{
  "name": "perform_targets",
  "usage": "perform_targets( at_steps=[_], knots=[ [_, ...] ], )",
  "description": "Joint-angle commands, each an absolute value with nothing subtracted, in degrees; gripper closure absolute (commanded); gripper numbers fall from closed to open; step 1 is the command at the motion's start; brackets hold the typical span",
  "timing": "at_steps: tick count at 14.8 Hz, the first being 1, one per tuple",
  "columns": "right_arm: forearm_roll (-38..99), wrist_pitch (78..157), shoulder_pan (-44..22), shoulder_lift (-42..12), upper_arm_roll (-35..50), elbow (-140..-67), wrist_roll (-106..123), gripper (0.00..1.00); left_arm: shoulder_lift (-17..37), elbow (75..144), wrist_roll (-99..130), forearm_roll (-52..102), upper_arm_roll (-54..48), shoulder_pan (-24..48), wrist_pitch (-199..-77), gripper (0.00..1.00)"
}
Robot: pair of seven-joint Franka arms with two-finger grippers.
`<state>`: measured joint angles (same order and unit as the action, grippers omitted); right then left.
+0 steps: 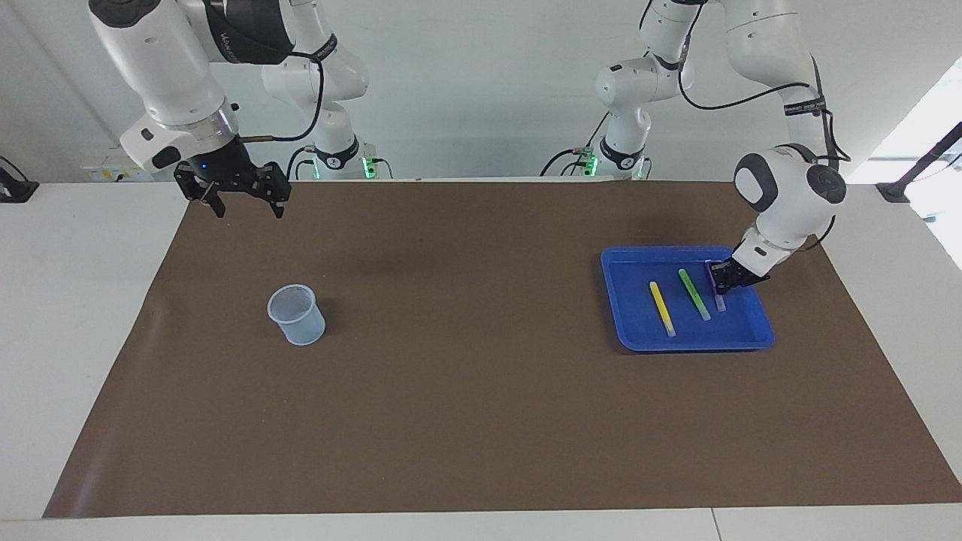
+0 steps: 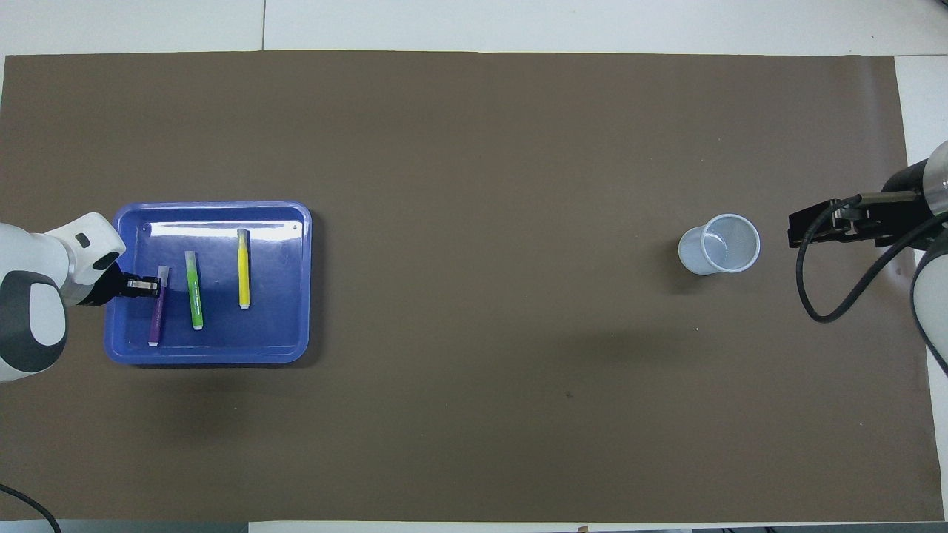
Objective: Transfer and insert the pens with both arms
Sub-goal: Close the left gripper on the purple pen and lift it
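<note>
Facing view shows my left gripper [image 1: 719,288] down in the blue tray [image 1: 639,330], shut and empty at the purple pen [image 1: 715,286]. The pen is by my fingertips near its pale end, and it slants a little. It is still on the tray floor. It sits by the tray edge closest to my left arm's end of the mat [image 1: 481,421].

The green pen [image 1: 694,294] lies flat in the tray just beside the purple one. The yellow pen [image 1: 662,308] lies flat beside the green one, toward the middle of the mat. The two do not touch.

The tray sits near the mat's edge at my left arm's end.

My right gripper [image 1: 242,204] hangs in the air with its fingers spread wide and nothing in them. It is over the mat at my right arm's end. That arm waits.

The cup [image 1: 297,314] stands upright on the mat toward my right arm's end, well apart from the tray
</note>
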<state>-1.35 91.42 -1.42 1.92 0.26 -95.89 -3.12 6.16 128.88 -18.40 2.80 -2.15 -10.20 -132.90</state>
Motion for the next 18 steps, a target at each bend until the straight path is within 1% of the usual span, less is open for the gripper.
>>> perform_targets(
  at_steps=[1, 3, 4, 5, 6, 7, 8, 10, 11, 12, 18],
  knots=[
    [-0.35, 91.49, -1.23, 3.16, 0.35, -97.21, -1.93, 0.0, 7.03, 130.96, -18.19, 2.64, -2.37, -10.72, -136.14, 0.87],
    [-0.35, 91.49, -1.23, 3.16, 0.44, -97.21, -1.93, 0.0, 7.03, 131.31, -18.19, 2.64, -2.37, -10.72, -136.93, 0.73],
    [-0.35, 91.49, -1.23, 3.16, 0.44, -97.21, -1.85, 0.0, 7.03, 131.48, -18.19, 2.64, -2.37, -10.72, -137.19, 0.69],
    [-0.35, 91.49, -1.23, 3.16, 0.44, -97.21, -1.85, 0.0, 7.03, 131.66, -18.19, 2.64, -2.37, -10.72, -137.46, 0.63],
    [-0.35, 91.49, -1.32, 3.25, 0.44, -97.21, -1.85, 0.0, 7.03, 131.66, -18.19, 2.64, -2.37, -10.72, -137.72, 0.58],
    [-0.35, 91.49, -1.32, 3.25, 0.44, -97.21, -1.76, 0.0, 7.03, 131.75, -18.19, 2.64, -2.37, -10.72, -137.9, 0.58],
    [-0.35, 91.49, -1.32, 3.25, 0.44, -97.21, -1.76, 0.0, 7.12, 131.75, -18.19, 2.64, -2.37, -10.72, -137.9, 0.61],
    [-0.35, 91.58, -1.32, 3.34, 0.44, -97.73, -1.76, 0.0, 7.12, 132.45, -18.19, 2.64, -2.37, -10.72, -139.04, 0.77],
    [-0.35, 91.58, -1.32, 3.43, 0.44, -97.91, -1.76, 0.0, 7.12, 132.54, -18.19, 2.64, -2.37, -10.72, -139.22, 0.9],
    [-0.35, 91.67, -1.32, 3.43, 0.44, -97.91, -1.76, 0.0, 7.12, 132.54, -18.19, 2.64, -2.37, -10.72, -139.13, 1.0],
    [-0.35, 91.67, -1.32, 3.43, 0.44, -97.91, -1.67, 0.0, 7.21, 132.01, -18.02, 2.64, -2.37, -10.72, -138.43, 1.0]
  ],
)
